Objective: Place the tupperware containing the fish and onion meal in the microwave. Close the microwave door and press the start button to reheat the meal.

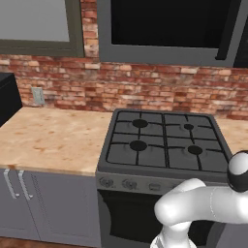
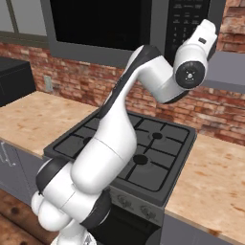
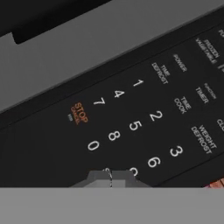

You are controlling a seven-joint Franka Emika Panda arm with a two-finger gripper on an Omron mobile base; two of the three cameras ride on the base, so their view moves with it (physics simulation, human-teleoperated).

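The pincer (image 3: 110, 176) sits directly against the keypad (image 3: 131, 122) of the microwave (image 2: 129, 28), its fingertips meeting just below the digits 0, 8 and 6; the jaws stand closed, with nothing between them. The orange STOP label (image 3: 78, 113) lies to the upper left of the tips. In the right base view the arm reaches up to the control panel (image 2: 187, 24) at the right end of the microwave. The microwave door (image 1: 164, 24) is shut, flush with the housing. Below stand the stove (image 1: 162, 145) and the wooden surface (image 1: 51, 138).
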